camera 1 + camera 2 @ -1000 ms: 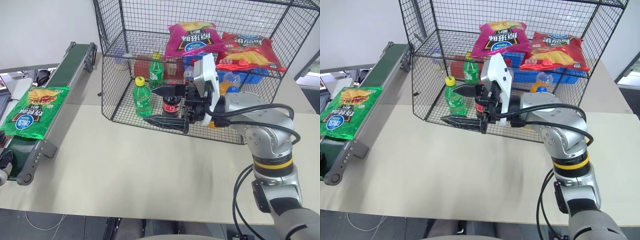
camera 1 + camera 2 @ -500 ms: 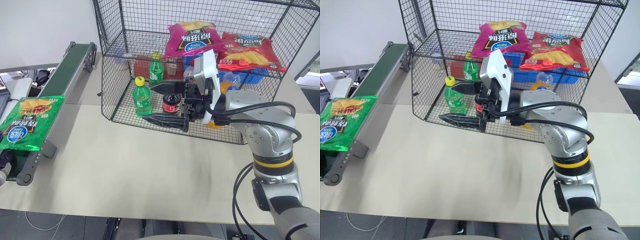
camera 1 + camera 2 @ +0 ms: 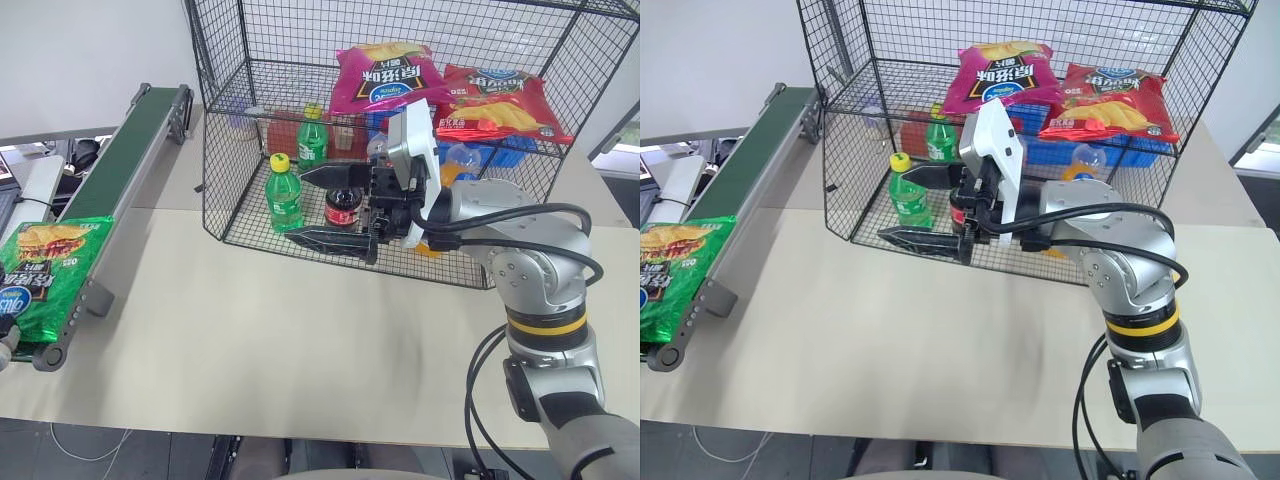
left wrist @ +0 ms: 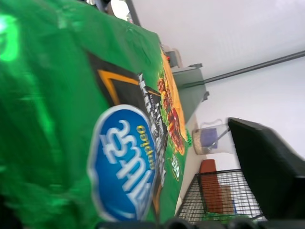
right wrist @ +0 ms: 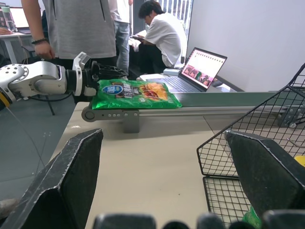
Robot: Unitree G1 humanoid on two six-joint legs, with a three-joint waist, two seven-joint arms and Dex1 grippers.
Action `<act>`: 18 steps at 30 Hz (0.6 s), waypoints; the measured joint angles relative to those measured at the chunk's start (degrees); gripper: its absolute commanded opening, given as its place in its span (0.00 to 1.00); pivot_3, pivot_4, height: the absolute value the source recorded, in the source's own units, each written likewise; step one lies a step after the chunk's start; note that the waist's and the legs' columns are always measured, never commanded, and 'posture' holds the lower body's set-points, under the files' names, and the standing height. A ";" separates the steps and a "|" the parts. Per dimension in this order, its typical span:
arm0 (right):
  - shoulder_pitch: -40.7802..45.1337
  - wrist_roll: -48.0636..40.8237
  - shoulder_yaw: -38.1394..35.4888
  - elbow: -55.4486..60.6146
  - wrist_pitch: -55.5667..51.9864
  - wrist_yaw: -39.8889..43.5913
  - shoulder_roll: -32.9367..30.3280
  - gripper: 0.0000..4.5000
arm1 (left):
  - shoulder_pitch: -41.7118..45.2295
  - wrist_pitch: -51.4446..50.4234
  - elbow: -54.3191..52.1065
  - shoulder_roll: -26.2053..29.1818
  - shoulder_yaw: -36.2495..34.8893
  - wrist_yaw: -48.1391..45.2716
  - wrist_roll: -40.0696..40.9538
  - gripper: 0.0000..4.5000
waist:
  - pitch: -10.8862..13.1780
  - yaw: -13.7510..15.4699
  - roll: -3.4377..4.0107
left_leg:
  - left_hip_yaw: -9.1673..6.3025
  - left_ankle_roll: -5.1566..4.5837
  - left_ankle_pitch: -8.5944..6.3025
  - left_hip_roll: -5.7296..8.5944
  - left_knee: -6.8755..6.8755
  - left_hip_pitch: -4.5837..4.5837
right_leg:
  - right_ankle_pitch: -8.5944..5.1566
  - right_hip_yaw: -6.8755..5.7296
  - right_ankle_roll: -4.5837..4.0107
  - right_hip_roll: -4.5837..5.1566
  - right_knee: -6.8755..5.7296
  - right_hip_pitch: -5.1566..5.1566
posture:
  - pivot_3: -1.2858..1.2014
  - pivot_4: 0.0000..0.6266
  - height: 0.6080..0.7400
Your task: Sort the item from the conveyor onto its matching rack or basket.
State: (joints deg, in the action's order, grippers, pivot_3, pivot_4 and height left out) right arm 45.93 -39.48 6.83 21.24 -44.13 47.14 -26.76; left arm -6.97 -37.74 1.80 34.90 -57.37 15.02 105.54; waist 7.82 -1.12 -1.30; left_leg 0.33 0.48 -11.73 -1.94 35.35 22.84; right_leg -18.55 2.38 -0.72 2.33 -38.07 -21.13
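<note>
The green crisp bag (image 3: 45,272) lies flat on the near end of the dark green conveyor (image 3: 130,140), its lower edge over the end roller. My left gripper (image 5: 95,78) sits at that belt end. In the left wrist view the bag (image 4: 71,119) lies close against the camera and one black finger (image 4: 267,171) stands clear of its face, so the gripper is open. My right gripper (image 3: 300,208) hangs open and empty in front of the black wire cage (image 3: 225,120), pointing toward the conveyor.
On the cage's upper shelf lie a magenta bag (image 3: 388,78) and a red bag (image 3: 500,105). On its floor stand green bottles (image 3: 285,195), a dark bottle (image 3: 343,210) and a blue basket (image 3: 500,155). Beyond the conveyor are people (image 5: 78,24) and a laptop (image 5: 202,69).
The green bag has ridden down the belt to its near end, up to my left gripper. The right arm has stayed put.
</note>
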 measured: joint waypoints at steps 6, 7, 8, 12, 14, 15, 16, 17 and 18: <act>-0.01 0.00 -0.01 0.42 0.00 -0.31 0.05 1.00 | 0.62 0.03 -0.16 0.08 0.00 -0.29 0.06 0.01 | 0.00 0.00 0.00 | 0.00 0.00 0.00 0.00 -0.01 0.00 | 0.00 0.00 0.00 0.01 0.01 0.00 | 0.52 0.24 1.00; -0.01 0.04 -0.01 0.42 0.01 -0.51 0.06 1.00 | 0.86 0.04 -0.32 0.12 0.00 -0.29 0.16 0.01 | 0.00 0.01 0.00 | 0.00 0.00 0.00 0.00 -0.01 0.00 | 0.00 0.00 0.00 0.01 0.01 0.00 | 0.52 0.24 1.00; -0.02 0.07 -0.01 0.42 0.01 -0.76 0.08 1.00 | 1.15 0.04 -0.81 0.14 0.00 -0.29 0.19 0.01 | 0.00 0.03 -0.01 | -0.01 0.00 0.00 0.00 -0.01 0.01 | 0.00 0.00 0.00 0.01 0.01 0.00 | 0.52 0.24 1.00; -0.21 0.27 -0.07 0.41 0.09 -1.33 0.18 1.00 | 1.91 -0.20 -4.89 1.52 0.30 -0.25 0.75 0.01 | 0.02 0.04 -0.04 | -0.01 0.00 0.00 0.00 -0.02 0.02 | 0.00 0.00 0.00 0.01 0.02 -0.01 | 0.52 0.24 1.00; -0.23 0.41 -0.38 0.38 0.09 -1.54 0.18 1.00 | 2.09 -1.44 -7.85 3.30 1.15 -0.18 2.90 0.01 | 0.02 0.06 -0.04 | -0.01 0.00 0.00 0.00 -0.02 0.03 | 0.00 0.01 0.00 0.03 0.02 -0.01 | 0.52 0.24 1.00; -0.22 0.41 -0.73 0.36 0.10 -1.63 0.18 1.00 | 2.66 -2.43 -9.60 4.14 1.75 -0.17 4.13 0.01 | 0.02 0.06 -0.04 | -0.01 0.00 0.00 0.00 -0.02 0.03 | 0.00 0.01 0.00 0.03 0.02 -0.01 | 0.52 0.24 1.00; -0.22 0.39 -0.99 0.30 0.10 -1.68 0.18 1.00 | 3.76 -3.45 -11.40 4.66 2.22 -0.26 5.01 0.01 | 0.02 0.08 -0.04 | 0.00 0.00 0.00 0.00 -0.03 0.02 | 0.00 0.01 0.00 0.05 0.02 0.00 | 0.52 0.24 1.00; -0.21 0.34 -1.14 0.21 0.10 -1.73 0.21 1.00 | 5.04 -4.54 -12.97 4.99 2.52 -0.52 5.47 0.01 | 0.02 0.12 -0.04 | 0.00 0.00 0.00 0.02 -0.03 0.02 | 0.00 0.01 0.00 0.05 0.03 0.00 | 0.52 0.24 1.00; -0.21 0.24 -1.30 0.05 0.10 -1.74 0.19 1.00 | 6.45 -6.21 -14.46 5.47 2.90 -1.18 5.92 0.01 | 0.02 0.12 -0.04 | 0.01 0.00 0.00 0.03 -0.03 0.03 | 0.00 0.01 0.00 0.03 0.03 0.00 | 0.52 0.24 1.00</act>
State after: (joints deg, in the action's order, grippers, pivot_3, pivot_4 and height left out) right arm 45.72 -39.24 5.53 21.29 -44.03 45.39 -26.56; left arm -0.51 -43.95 -12.66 40.37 -54.47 13.84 111.46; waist 7.85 -1.00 -1.34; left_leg 0.34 0.49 -11.73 -1.91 35.32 22.86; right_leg -18.55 2.39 -0.72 2.36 -38.04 -21.13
